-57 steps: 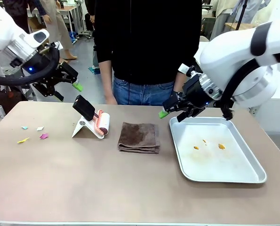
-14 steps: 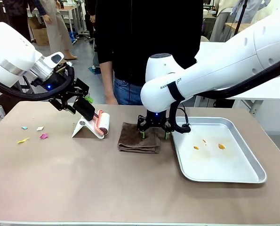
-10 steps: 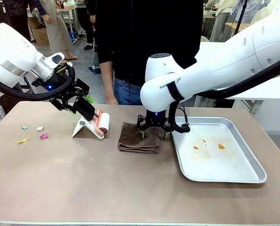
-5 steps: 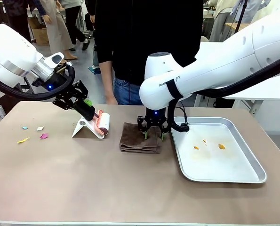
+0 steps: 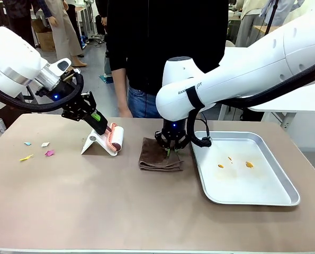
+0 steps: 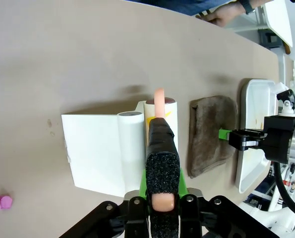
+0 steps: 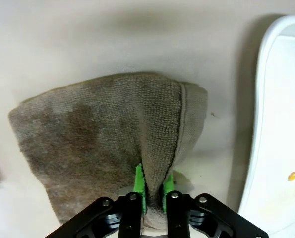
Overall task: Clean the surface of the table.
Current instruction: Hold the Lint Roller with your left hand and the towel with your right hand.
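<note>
Showing the brown worktop (image 5: pixel 120 206) from the robot's side, the front view has a person (image 5: pixel 168 47) standing at its far edge. The left hand (image 5: pixel 96 117) reaches in low over the worktop's left half, clamped on the black handle of a lint roller (image 5: pixel 110 136). The handle slopes up and away from the roller's drum, which rests on a white folded stand (image 5: pixel 92 144). In the left wrist view the left hand's (image 6: pixel 162 191) green pads press both sides of the lint roller's (image 6: pixel 161 153) handle, above the stand (image 6: pixel 95 153).

The right hand (image 5: pixel 170 150) points straight down near the middle of the worktop, its fingers drawn together on a raised fold of a brown cloth (image 5: pixel 157 161). The right wrist view shows the right hand (image 7: pixel 152 191) pinching a ridge of the cloth (image 7: pixel 97 134), the rest lying flat on the worktop (image 7: pixel 88 39).

The cloth lies between the stand and a metal tray (image 5: pixel 252 202), just beside the tray's left rim. Orange crumbs (image 5: pixel 249 164) lie in the tray. Small coloured paper scraps (image 5: pixel 49 153) lie on the worktop left of the stand.
</note>
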Tool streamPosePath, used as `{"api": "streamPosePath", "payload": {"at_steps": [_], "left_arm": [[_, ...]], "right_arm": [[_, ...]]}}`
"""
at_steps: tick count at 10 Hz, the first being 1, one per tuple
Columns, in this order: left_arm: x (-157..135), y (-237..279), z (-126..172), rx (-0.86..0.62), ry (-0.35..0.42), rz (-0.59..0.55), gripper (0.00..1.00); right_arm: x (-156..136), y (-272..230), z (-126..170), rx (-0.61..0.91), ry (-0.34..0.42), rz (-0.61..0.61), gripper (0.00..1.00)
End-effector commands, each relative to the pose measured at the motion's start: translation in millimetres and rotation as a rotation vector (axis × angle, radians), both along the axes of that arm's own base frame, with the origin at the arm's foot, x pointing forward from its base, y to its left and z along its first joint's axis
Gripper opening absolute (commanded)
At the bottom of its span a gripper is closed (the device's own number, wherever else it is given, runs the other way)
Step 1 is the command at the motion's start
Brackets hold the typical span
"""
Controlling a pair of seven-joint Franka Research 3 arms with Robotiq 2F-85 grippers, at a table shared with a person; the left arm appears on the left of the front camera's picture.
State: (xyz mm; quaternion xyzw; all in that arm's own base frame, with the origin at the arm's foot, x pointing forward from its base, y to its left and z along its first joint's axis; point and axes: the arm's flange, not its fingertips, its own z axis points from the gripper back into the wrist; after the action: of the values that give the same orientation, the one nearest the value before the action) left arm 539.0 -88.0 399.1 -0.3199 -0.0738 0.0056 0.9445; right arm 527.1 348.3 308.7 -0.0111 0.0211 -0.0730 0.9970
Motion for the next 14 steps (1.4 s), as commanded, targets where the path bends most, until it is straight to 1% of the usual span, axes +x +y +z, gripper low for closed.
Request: {"api": "streamPosePath", "payload": {"at_steps": [1, 4, 6, 7, 8, 9, 10, 11, 12, 13, 14], "left_arm": [[1.0, 2.2, 0.7, -0.023, -0.029, 0.007, 0.00], [-2.6, 0.2, 6.8, -0.043, -0.057, 0.005, 0.00], [-6.5, 2.3, 12.8, -0.075, -0.085, 0.006, 0.00], [-11.7, 4.7, 18.0, -0.088, -0.109, 0.006, 0.00], [-17.4, 6.9, 23.4, -0.106, -0.130, 0.001, 0.00], [-23.7, 9.7, 29.5, -0.127, -0.145, -0.009, 0.00], [-29.4, 15.4, 34.9, -0.156, -0.150, -0.025, 0.00], [-35.5, 21.1, 41.6, -0.206, -0.136, -0.073, 0.00], [-39.3, 28.1, 46.9, -0.246, -0.128, -0.118, 0.00], [-43.2, 36.1, 52.1, -0.294, -0.109, -0.165, 0.00], [-47.0, 46.2, 56.8, -0.340, -0.098, -0.204, 0.00]], "right_arm": [[1.5, -1.7, -6.5, -0.007, 0.035, -0.012, 0.00], [1.3, -4.5, -5.3, 0.015, 0.036, -0.010, 0.00], [-0.2, -12.2, 0.2, 0.069, 0.036, -0.003, 0.00], [-3.1, -23.3, 11.7, 0.146, 0.017, 0.006, 0.00], [-7.2, -38.6, 23.2, 0.262, 0.018, 0.041, 0.00], [-12.4, -59.7, 37.0, 0.379, -0.001, 0.060, 0.00], [-18.4, -81.8, 49.7, 0.493, -0.031, 0.055, 0.00], [-25.6, -103.4, 60.4, 0.612, -0.053, 0.067, 0.00], [-30.9, -118.4, 65.8, 0.712, -0.054, 0.098, 0.00], [-36.0, -132.6, 68.7, 0.824, -0.027, 0.151, 0.00], [-44.2, -148.7, 71.5, 0.934, -0.005, 0.230, 0.00]]}}
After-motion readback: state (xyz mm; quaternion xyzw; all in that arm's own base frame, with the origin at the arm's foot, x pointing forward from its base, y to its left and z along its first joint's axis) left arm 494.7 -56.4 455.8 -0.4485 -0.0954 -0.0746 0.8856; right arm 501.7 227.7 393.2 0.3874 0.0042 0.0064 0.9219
